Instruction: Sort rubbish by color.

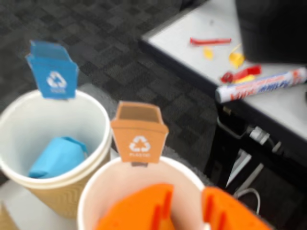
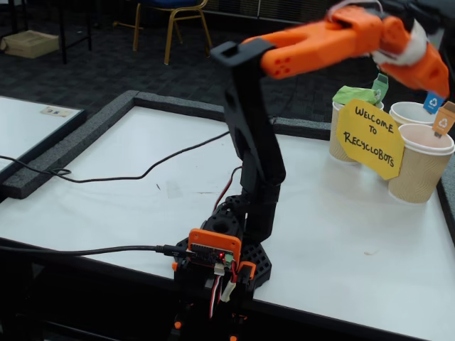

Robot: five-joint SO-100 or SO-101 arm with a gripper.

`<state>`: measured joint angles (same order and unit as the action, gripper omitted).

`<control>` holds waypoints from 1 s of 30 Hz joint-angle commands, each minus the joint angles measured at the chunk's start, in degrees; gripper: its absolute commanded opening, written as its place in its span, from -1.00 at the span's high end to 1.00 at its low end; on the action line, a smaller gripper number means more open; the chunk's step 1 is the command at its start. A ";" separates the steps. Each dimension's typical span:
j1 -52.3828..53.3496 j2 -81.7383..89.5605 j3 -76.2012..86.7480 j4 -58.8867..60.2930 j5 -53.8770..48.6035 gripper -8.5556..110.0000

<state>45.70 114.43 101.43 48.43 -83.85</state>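
Observation:
In the wrist view my gripper (image 1: 187, 194) hangs open over the beige cup with the orange tag (image 1: 139, 139). White cup wall shows between the fingers and nothing is held. The blue lump (image 1: 57, 157) lies inside the cup with the blue tag (image 1: 53, 72) to the left. In the fixed view the gripper (image 2: 437, 84) is above the cups at the far right. The green lump (image 2: 353, 94) sits in the cup with the green tag (image 2: 382, 87). The orange lump is not visible in either view.
The yellow "Welcome to Recyclobots" sign (image 2: 370, 138) stands in front of the cups near the table's right edge. A black cable (image 2: 128, 177) crosses the white table. A second table (image 1: 283, 108) with a marker (image 1: 261, 85) and scraps lies beyond.

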 commanded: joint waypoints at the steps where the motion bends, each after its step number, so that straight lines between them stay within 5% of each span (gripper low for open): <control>1: 1.41 19.07 0.18 3.34 0.26 0.85; 22: -8.35 52.38 -0.35 41.04 1.67 0.85; 30: -13.36 56.07 -3.96 45.88 4.75 0.85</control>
<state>35.33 169.89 102.74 93.96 -80.77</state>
